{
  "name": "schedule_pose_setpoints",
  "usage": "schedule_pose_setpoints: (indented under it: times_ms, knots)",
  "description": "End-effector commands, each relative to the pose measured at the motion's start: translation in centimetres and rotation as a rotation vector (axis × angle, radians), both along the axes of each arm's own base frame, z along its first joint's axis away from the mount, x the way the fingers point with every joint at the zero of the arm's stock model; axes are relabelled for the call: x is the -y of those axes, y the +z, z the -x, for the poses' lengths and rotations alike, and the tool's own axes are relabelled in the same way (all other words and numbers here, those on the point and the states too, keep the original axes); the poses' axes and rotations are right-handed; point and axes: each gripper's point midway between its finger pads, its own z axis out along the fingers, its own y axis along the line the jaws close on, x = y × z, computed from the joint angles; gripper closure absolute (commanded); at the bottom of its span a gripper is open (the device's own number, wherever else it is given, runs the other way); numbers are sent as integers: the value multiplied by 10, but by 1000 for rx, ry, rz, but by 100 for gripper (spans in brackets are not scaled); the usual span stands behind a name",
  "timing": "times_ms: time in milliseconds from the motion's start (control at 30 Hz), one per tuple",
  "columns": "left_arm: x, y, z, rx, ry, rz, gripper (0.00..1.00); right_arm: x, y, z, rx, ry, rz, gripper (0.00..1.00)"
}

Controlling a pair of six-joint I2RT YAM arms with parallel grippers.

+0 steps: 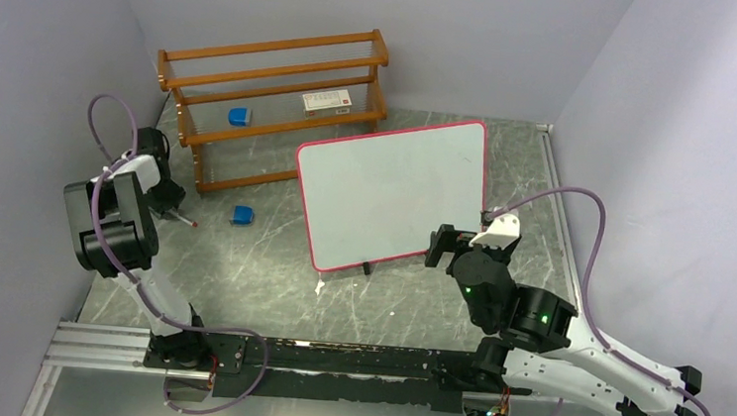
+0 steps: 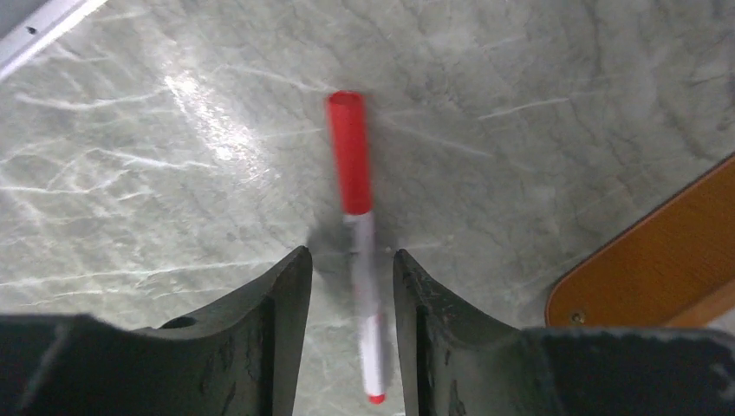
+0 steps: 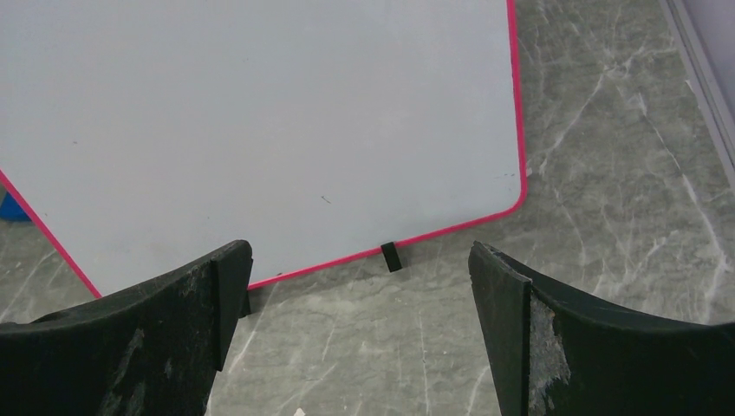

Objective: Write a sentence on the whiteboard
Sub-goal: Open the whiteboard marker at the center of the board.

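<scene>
Nearest, at the whiteboard's [image 1: 390, 195] near right edge, the right gripper [image 1: 438, 246] hovered with its fingers spread wide and nothing between them. The whiteboard sat mid-table with its face bare: no sentence on it.

Well left of the whiteboard, the left gripper [image 2: 351, 260] stood low over the marker [image 2: 359, 234], one finger on each side and a gap at both, not yet pinching. The marker lay nearer the right finger, so that finger would likely meet it first and roll it. Centring before the squeeze, and gripping the white barrel below the red cap, should leave the cap free to pull off.

Only the left wrist view showed those gaps; from above, just the marker's end peeked out. The right wrist view showed a black foot [image 3: 391, 256] under the whiteboard's rim. Beyond its far left corner, seen whole only from above, stood the rack [image 1: 274, 91].
</scene>
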Motion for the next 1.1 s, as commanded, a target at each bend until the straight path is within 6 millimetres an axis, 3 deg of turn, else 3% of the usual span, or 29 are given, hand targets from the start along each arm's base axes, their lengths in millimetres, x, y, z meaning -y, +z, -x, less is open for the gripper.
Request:
schedule_pose_setpoints:
  times_ms: [0, 300, 500, 767, 933, 1067]
  knots:
    - [-3, -11, -10, 18, 1, 22, 56, 0, 5, -2, 5, -26, -26, 0]
    - [-1, -33, 16, -107, 7, 20, 66, -6, 2, -5, 4, -22, -16, 0]
    - [6, -32, 24, -91, 5, 38, 79, -5, 3, -4, 13, -14, -28, 0]
    - [17, -38, 44, -75, 27, 84, 83, -1, 4, -2, 31, 0, -39, 0]
    - [22, -30, 39, -26, 3, 124, 94, -1, 2, -2, 25, 1, -33, 0]
    - [17, -8, 37, 41, 6, 120, 95, -10, 0, -2, 20, 41, -23, 0]
